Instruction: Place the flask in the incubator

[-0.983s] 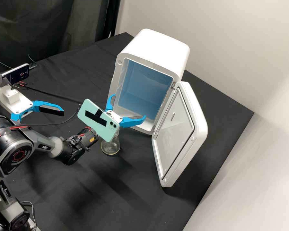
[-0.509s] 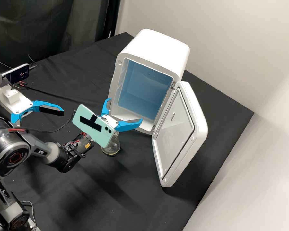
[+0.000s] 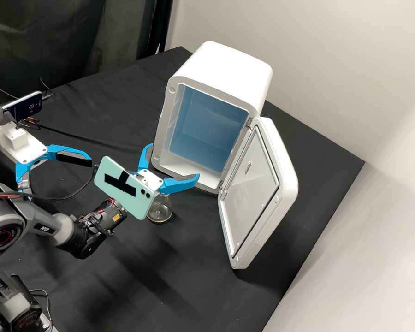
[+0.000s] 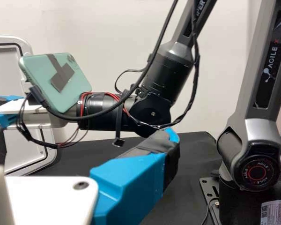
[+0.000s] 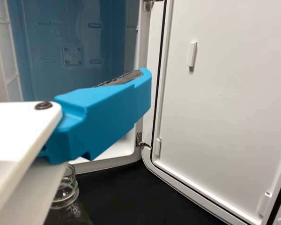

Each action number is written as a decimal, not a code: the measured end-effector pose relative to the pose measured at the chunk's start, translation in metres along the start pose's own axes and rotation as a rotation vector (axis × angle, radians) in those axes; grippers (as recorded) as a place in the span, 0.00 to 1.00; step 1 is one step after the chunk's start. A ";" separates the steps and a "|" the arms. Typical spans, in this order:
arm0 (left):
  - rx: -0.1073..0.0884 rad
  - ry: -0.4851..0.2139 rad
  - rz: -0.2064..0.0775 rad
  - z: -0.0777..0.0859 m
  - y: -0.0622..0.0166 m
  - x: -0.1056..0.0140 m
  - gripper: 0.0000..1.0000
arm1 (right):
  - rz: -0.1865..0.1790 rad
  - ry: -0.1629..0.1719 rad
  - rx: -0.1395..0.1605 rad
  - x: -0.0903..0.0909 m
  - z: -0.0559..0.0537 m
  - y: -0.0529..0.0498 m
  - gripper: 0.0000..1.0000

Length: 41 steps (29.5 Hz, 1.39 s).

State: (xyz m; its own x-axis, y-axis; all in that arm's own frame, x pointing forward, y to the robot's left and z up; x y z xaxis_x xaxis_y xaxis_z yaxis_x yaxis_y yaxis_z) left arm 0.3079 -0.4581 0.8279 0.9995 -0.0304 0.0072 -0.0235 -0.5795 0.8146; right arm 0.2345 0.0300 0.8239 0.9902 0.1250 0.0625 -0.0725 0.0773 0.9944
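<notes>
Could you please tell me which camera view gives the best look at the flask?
The high view: the flask stands upright on the black bench before the open incubator, its clear body visible below the right gripper. The right wrist view catches its ribbed neck beneath that gripper's finger.

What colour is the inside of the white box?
Light blue. The incubator interior shows best in the high view.
</notes>
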 end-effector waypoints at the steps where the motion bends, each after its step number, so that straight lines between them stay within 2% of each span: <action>1: 0.000 0.000 0.000 0.000 0.0000 0.000 1.00 | -0.006 -0.002 0.000 -0.001 0.001 -0.001 1.00; 8: 0.000 0.000 0.000 0.000 0.0000 0.000 1.00 | -0.055 -0.029 0.002 -0.015 0.006 -0.011 1.00; 12: 0.000 0.000 0.000 0.000 0.0000 0.000 1.00 | -0.096 -0.040 -0.001 -0.023 0.009 -0.018 1.00; 15: 0.000 0.000 0.000 0.000 0.0000 0.000 1.00 | -0.138 -0.044 -0.014 -0.030 0.013 -0.023 1.00; 21: 0.000 0.000 0.000 0.000 0.0000 0.000 1.00 | -0.173 -0.093 -0.014 -0.039 0.023 -0.028 1.00; 33: 0.000 0.000 0.000 0.000 0.0000 0.000 1.00 | -0.271 -0.176 0.004 -0.041 0.040 -0.047 1.00; 41: 0.000 0.000 0.000 0.000 0.0000 0.000 1.00 | -0.308 -0.206 0.009 -0.040 0.047 -0.054 1.00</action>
State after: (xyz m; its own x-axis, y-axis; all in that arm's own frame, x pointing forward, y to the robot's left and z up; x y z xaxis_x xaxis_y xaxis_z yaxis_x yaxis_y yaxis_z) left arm 0.3079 -0.4581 0.8279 0.9995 -0.0304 0.0072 -0.0235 -0.5795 0.8146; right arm 0.2041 -0.0256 0.7716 0.9688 -0.1042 -0.2247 0.2327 0.0715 0.9699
